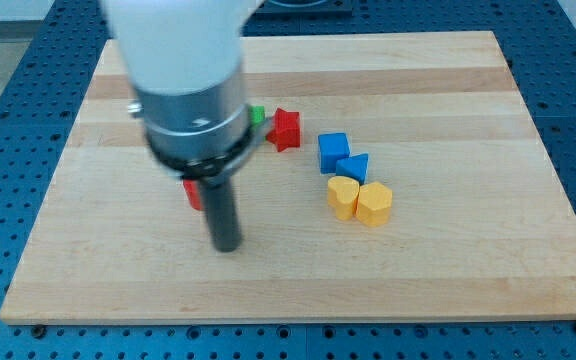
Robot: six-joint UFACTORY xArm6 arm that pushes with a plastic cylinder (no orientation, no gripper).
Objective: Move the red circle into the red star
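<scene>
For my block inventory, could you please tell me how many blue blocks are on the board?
2. A blue cube lies right of the red star-shaped block; a blue triangular block touches its lower right, above the yellow blocks. The arm may hide others at the view's left.

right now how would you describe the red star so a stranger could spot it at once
Start at the wooden board and look a little above its middle, just to the view's right of the big arm housing. The red star sits there, with a green block peeking out at its left. It is the only fully visible red piece, up-left of the blue cube.
</scene>
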